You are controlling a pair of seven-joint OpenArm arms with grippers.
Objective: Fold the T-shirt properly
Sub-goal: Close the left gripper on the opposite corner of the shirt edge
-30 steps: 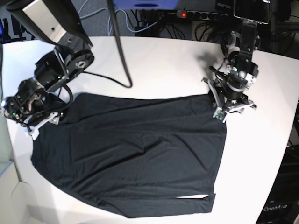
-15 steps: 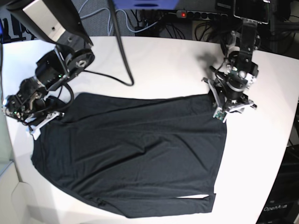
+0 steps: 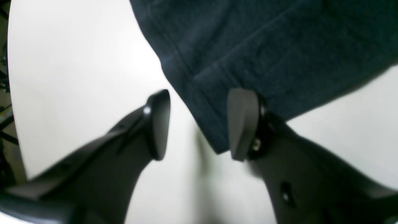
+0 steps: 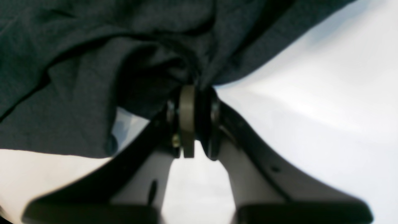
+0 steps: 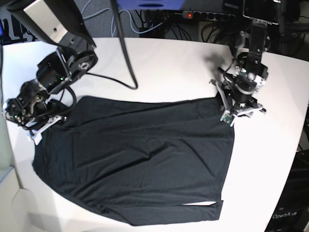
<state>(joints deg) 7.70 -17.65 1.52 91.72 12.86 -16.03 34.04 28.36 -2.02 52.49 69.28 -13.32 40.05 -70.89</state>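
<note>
1. White table (image 5: pixel 164 63) carries the T-shirt (image 5: pixel 140 159), spread flat across its near half.
2. Right gripper (image 4: pixel 194 119), at the shirt's far corner: fingers pressed together, pinching bunched fabric.
3. Left gripper (image 3: pixel 197 124), at the other far corner: fingers (image 3: pixel 242 123) spread, hem edge between them, unclamped.
4. Cables (image 5: pixel 159 19) lie beyond the table.

T-shirt (image 5: pixel 140 159) flat on white table (image 5: pixel 169 67)
</note>
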